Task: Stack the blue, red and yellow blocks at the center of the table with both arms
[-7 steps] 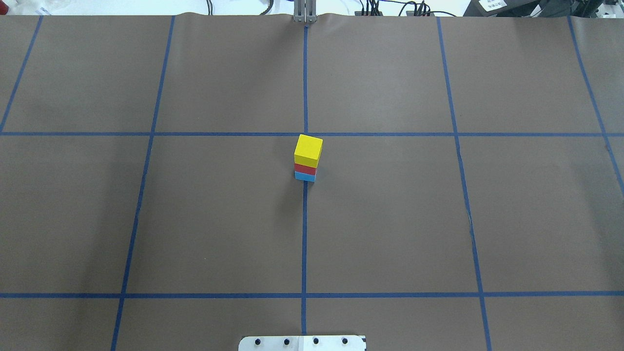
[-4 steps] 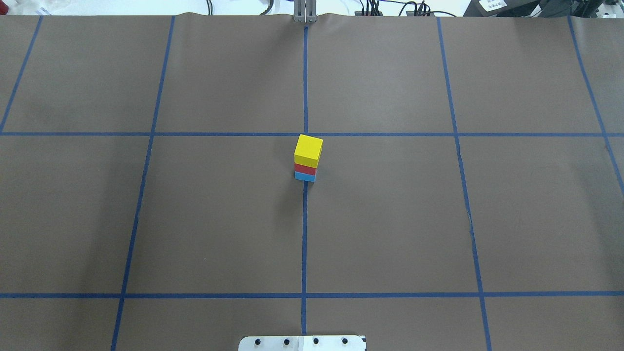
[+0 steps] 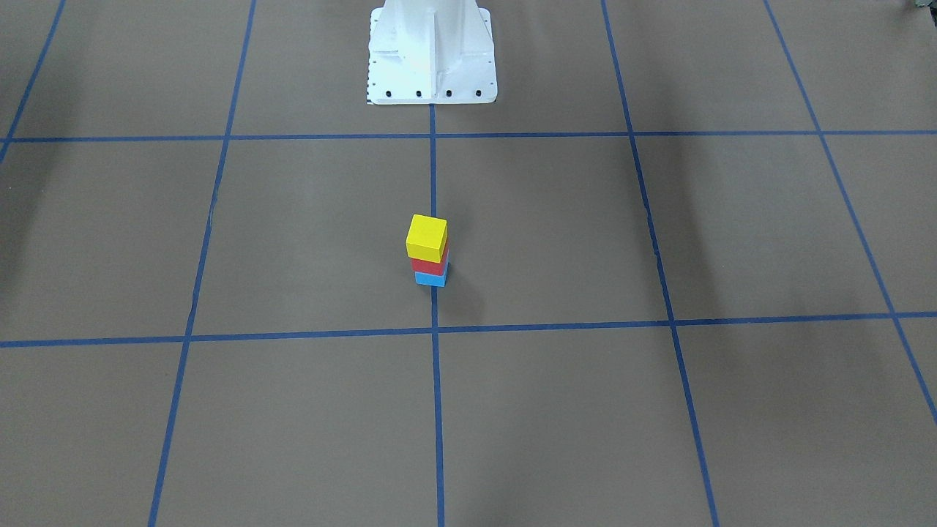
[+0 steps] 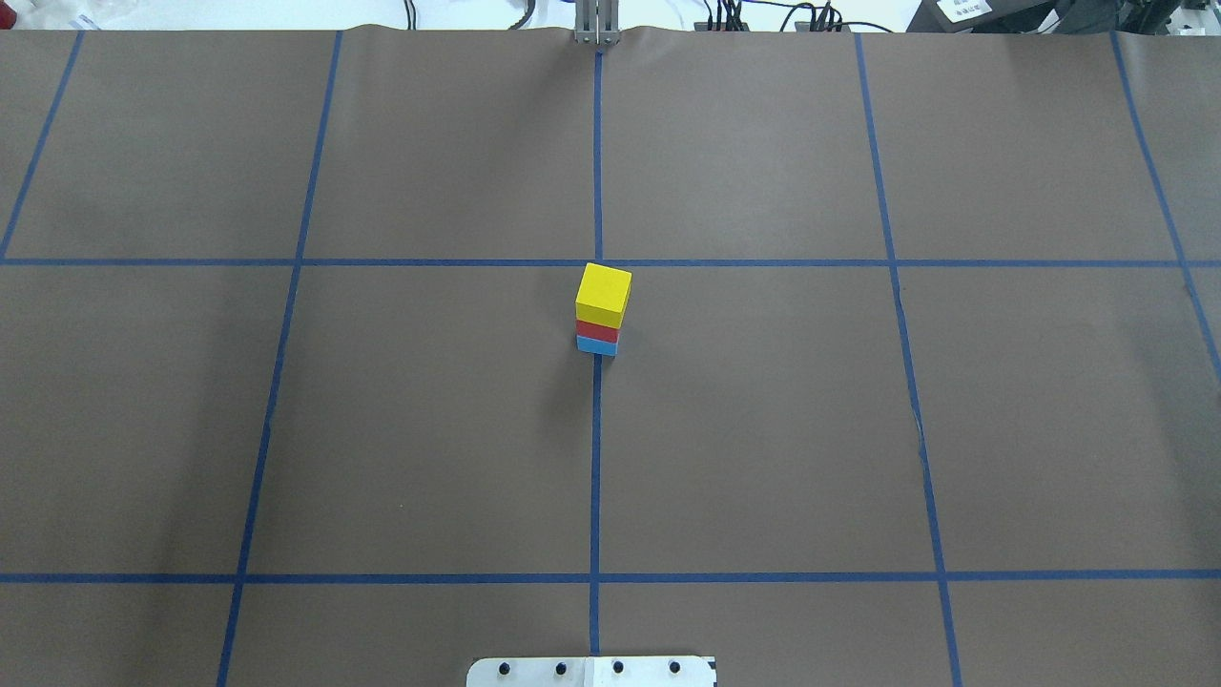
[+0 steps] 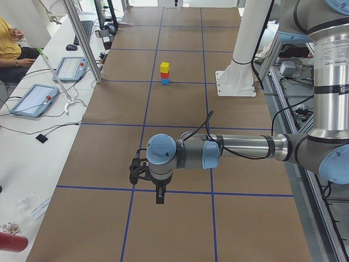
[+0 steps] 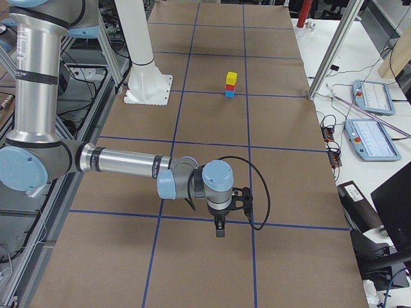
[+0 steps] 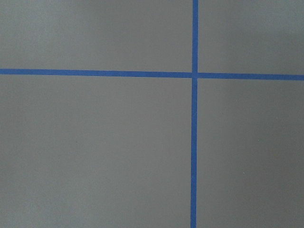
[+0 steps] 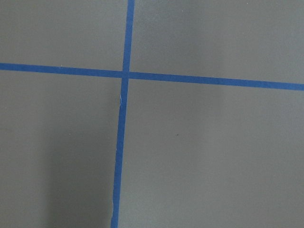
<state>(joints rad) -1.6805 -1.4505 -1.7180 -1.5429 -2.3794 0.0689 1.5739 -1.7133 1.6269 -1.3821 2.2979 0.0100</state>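
Note:
A yellow block (image 4: 603, 294) stands on a red block (image 4: 597, 332), which stands on a blue block (image 4: 596, 346), as one upright stack on the table's centre line. The stack also shows in the front view, with the yellow block (image 3: 427, 236) on top. My left gripper (image 5: 159, 194) hangs over the table far from the stack, at the near end in the left side view. My right gripper (image 6: 219, 228) hangs far from the stack in the right side view. I cannot tell whether either is open or shut. Both wrist views show only brown paper and blue tape.
The white robot base (image 3: 430, 51) stands behind the stack. Blue tape lines (image 4: 595, 458) grid the brown table cover. A side bench with tablets (image 5: 32, 98) and a metal post (image 5: 82, 41) runs along the far edge, where a seated person (image 5: 8, 43) shows.

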